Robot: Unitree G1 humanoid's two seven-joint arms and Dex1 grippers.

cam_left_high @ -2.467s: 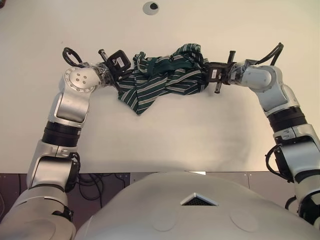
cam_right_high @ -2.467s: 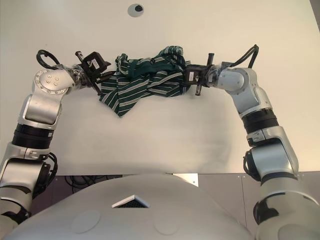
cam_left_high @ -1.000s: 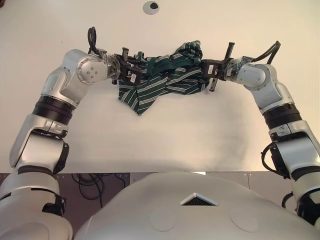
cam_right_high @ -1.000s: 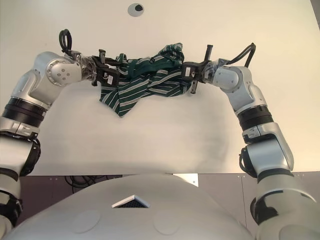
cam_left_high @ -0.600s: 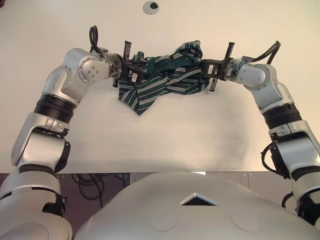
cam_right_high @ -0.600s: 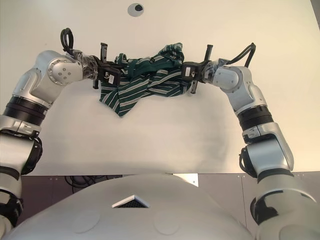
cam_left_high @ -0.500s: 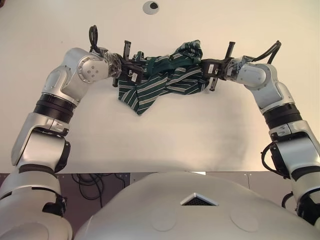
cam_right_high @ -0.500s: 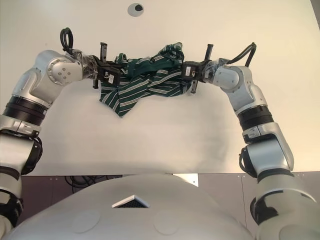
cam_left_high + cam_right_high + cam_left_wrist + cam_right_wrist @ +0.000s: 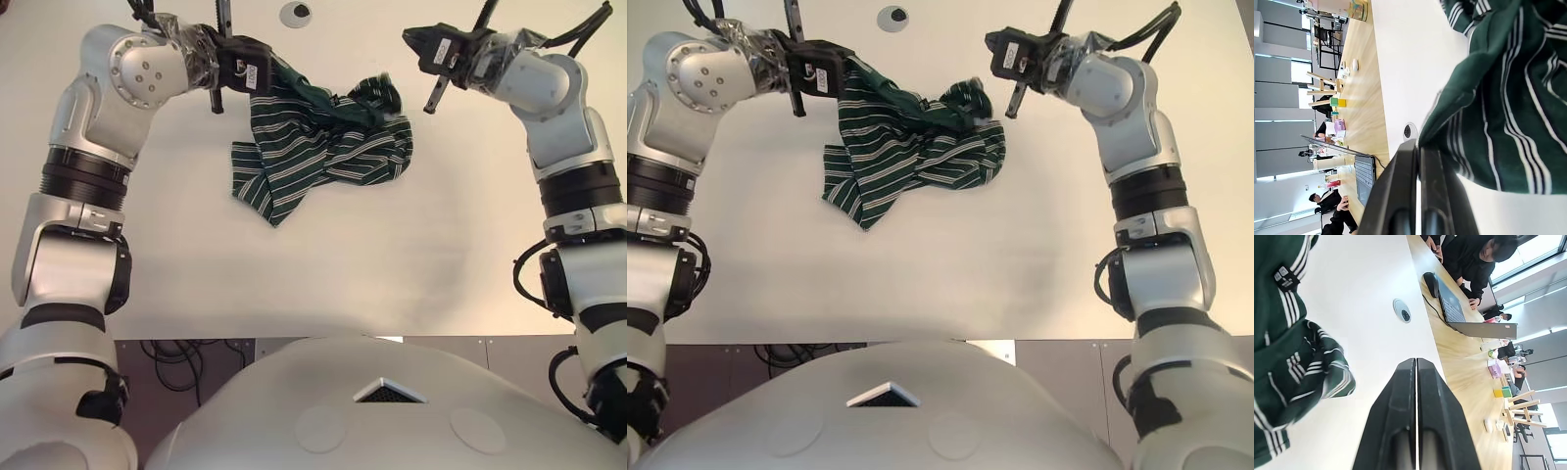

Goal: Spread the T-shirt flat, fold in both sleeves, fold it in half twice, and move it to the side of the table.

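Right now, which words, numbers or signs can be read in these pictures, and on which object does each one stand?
Little text reads clearly.
White sticker on the left gripper: dark digits, looks like 0001.
White label on the right gripper: too small to read.
Black tag on the dark green white-striped T-shirt: white marks, blurred.

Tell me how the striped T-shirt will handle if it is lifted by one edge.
Probably floppy: the T-shirt hangs in loose folds from the left hand, its lower part bunched on the table. Likely light: a pinch on one edge holds it up. It should drag and stretch out rather than keep its shape.
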